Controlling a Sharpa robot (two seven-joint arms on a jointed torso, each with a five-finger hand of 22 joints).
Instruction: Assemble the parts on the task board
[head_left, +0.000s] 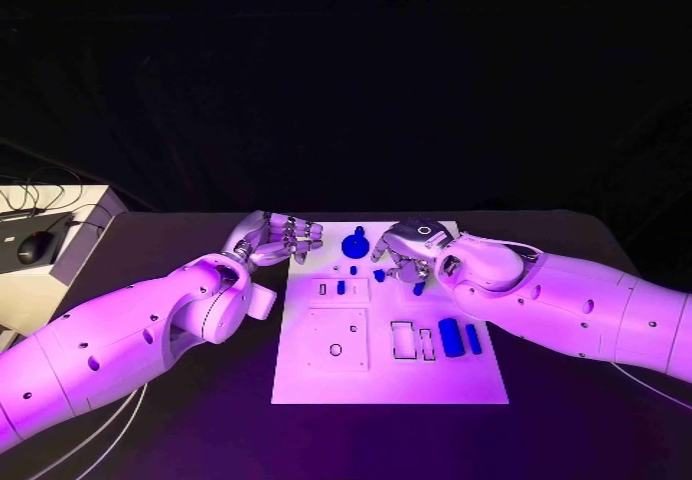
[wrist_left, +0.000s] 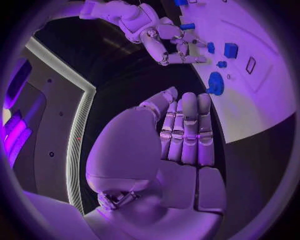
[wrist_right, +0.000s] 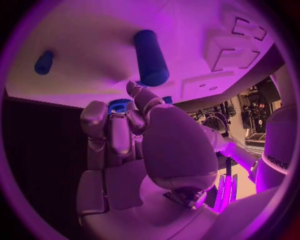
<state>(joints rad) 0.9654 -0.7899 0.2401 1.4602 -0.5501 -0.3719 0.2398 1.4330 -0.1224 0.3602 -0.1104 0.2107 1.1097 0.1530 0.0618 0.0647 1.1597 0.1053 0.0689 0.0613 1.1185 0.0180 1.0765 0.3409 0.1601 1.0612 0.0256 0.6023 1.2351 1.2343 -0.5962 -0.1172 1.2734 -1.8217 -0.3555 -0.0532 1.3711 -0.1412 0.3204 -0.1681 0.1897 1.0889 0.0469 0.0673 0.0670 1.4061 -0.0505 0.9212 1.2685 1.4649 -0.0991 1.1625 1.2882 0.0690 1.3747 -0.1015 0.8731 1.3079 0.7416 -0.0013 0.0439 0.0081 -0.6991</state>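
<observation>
White task board carries small blue parts; both hands' grasp unclear.

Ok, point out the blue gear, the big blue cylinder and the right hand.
Blue gear (head_left: 358, 241), head view, on its round toothed body near the board's far edge.
Big blue cylinder (head_left: 451, 334), head view, middle of its length.
Right hand (head_left: 408, 246), head view, on the back of the hand above the board.

I'm seeing blue parts lying on the white task board. Around it, the black table is showing.
</observation>
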